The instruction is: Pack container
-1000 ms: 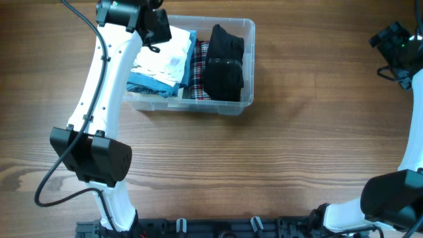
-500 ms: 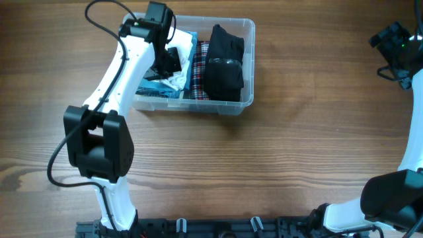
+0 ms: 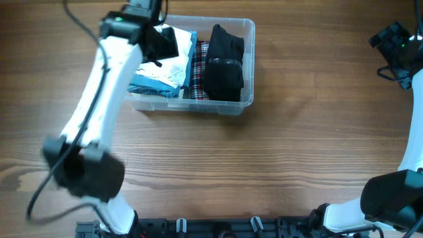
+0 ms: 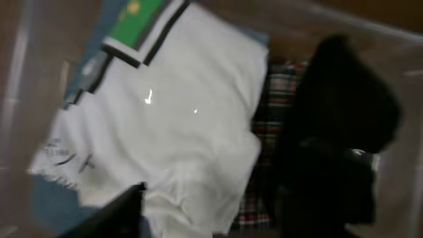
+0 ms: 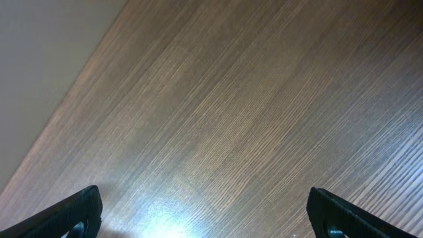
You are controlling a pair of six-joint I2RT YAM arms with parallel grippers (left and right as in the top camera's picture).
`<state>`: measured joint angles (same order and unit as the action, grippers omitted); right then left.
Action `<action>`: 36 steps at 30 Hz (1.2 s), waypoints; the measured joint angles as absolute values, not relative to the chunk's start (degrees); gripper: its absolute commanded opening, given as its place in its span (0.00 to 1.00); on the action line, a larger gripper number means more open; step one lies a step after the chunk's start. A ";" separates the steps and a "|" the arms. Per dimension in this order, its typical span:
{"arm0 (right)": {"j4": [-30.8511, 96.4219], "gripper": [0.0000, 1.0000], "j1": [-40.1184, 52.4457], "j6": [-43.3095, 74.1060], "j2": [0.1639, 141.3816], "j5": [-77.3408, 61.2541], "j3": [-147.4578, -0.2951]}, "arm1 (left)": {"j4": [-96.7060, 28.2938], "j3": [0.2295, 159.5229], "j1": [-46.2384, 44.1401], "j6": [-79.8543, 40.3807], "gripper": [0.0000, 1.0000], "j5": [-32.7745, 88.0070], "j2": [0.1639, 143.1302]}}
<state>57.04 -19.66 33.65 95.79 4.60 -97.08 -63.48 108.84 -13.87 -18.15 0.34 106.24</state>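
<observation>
Table [image 3: 297,145]: left arm [image 3: 99,99] risen from container [image 3: 250,66] (jaws: cannot tell); right jaws agape, empty.

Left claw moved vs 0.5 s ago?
Yes. Against the container, the left claw has pulled back toward the far rim, up-frame in the overhead view.

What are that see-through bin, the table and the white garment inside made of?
The bin looks like clear, glossy plastic: the clothes show through its walls. The table looks like wood or wood-grain laminate, with fine streaks and a soft sheen. The white garment seems soft fabric; it folds and creases.
</observation>
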 measured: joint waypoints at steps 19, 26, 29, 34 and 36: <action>57.04 1.00 -19.66 33.85 95.79 4.60 -97.08 | -86.06 110.24 -13.87 -16.16 1.00 -2.00 49.01; 56.97 1.00 -19.66 33.85 95.79 4.60 -97.08 | -58.74 87.55 -4.80 -16.10 1.00 -6.07 35.77; 57.04 1.00 -19.66 33.85 95.79 4.60 -97.08 | -40.16 66.96 -0.91 -15.92 1.00 -5.39 26.74; 57.06 1.00 -19.66 33.87 95.79 4.60 -97.08 | -12.62 39.13 1.19 -15.75 1.00 -0.97 17.54; 57.01 1.00 -19.66 33.85 95.79 4.60 -97.08 | -8.12 32.71 1.26 -15.77 1.00 0.56 15.49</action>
<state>57.01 -19.66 33.85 95.79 4.60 -97.08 -8.12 32.71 1.26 -15.77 0.56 15.49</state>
